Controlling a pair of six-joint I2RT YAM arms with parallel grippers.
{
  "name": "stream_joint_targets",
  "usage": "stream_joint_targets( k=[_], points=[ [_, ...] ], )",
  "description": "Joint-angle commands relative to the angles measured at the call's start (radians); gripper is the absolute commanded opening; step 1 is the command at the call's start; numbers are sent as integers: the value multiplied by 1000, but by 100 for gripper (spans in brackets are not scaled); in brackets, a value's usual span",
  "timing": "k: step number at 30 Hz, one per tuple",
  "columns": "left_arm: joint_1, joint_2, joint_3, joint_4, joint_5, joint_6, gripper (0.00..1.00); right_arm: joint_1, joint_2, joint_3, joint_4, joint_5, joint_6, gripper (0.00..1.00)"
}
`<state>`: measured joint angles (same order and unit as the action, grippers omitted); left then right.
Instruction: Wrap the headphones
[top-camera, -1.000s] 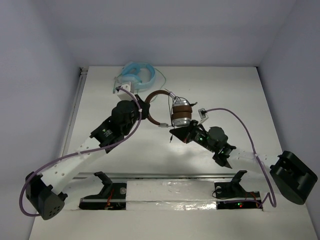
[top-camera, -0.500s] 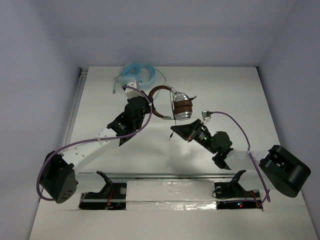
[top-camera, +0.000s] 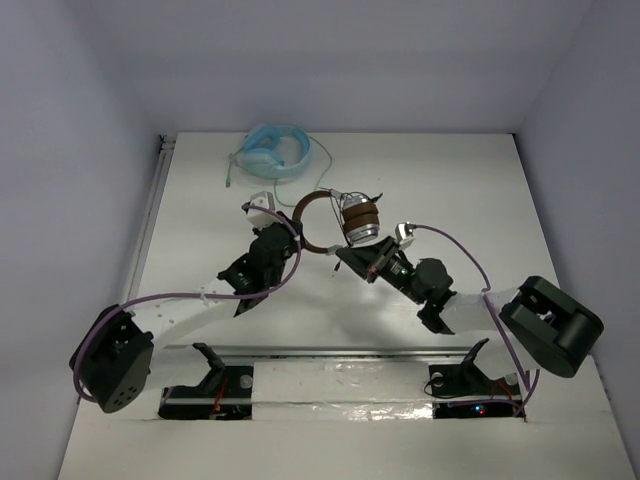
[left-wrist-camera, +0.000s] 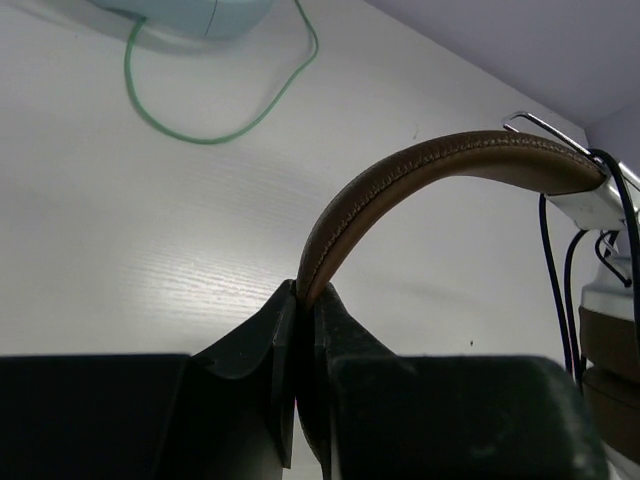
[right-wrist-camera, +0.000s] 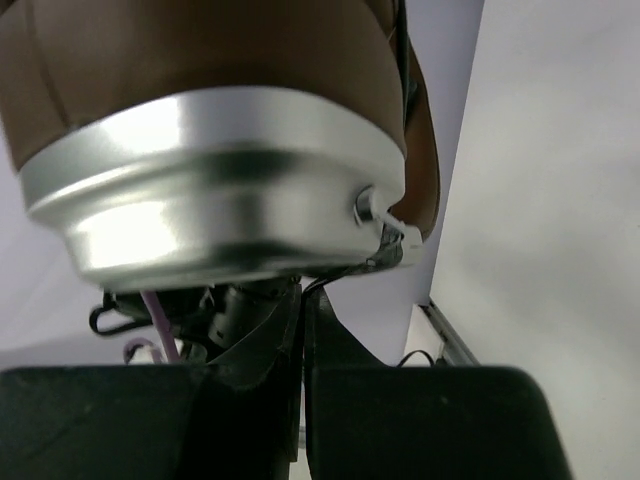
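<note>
The headphones (top-camera: 357, 217) are held above mid-table, with the brown headband (top-camera: 303, 218) to the left and the stacked silver ear cups with brown pads to the right. My left gripper (top-camera: 291, 226) is shut on the headband (left-wrist-camera: 420, 170), with its jaws closed at the band's middle. The thin black cable (left-wrist-camera: 544, 262) runs down beside the ear pads. My right gripper (top-camera: 348, 257) sits just below the silver ear cup (right-wrist-camera: 220, 200) and is shut on the black cable (right-wrist-camera: 338, 281), with its jaws closed around it (right-wrist-camera: 303, 298).
Light blue headphones (top-camera: 272, 148) with a greenish cable (left-wrist-camera: 205, 137) lie at the back of the table, behind the left gripper. White walls enclose the table on three sides. A metal rail (top-camera: 330, 352) runs along the near edge.
The left arm has folded back and lowered, still holding the headband. The headphones shifted slightly. The right gripper moved a little up, still just under the ear cup.
</note>
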<state>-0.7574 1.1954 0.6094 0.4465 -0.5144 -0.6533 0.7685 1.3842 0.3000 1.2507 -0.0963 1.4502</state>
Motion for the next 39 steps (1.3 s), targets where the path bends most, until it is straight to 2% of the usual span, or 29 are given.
stream_joint_targets(
  k=[1,6,11,16,20,22,25,29,36,39],
  points=[
    [-51,-65,-29,109,-21,-40,0,11,33,53,210,85,87,0],
    [-131,-99,-54,67,-56,-55,0,11,102,77,268,141,159,0],
    [-198,-99,-53,25,-153,-39,0,11,209,123,357,129,233,3],
    [-209,-63,6,-81,-211,-48,0,22,254,128,352,150,259,11],
    [-209,-46,46,-135,-173,-58,0,43,237,133,236,159,240,18],
    [-209,-36,56,-135,-156,-59,0,55,205,146,106,159,216,22],
    [-209,-14,59,-123,-141,-66,0,64,171,175,-41,162,181,23],
    [-209,7,64,-104,-110,-60,0,64,177,208,-141,149,156,26],
    [-188,38,47,-89,-64,-65,0,64,254,249,-195,104,154,32],
    [-168,36,41,-86,-56,-59,0,64,256,257,-198,104,148,38]
  ],
)
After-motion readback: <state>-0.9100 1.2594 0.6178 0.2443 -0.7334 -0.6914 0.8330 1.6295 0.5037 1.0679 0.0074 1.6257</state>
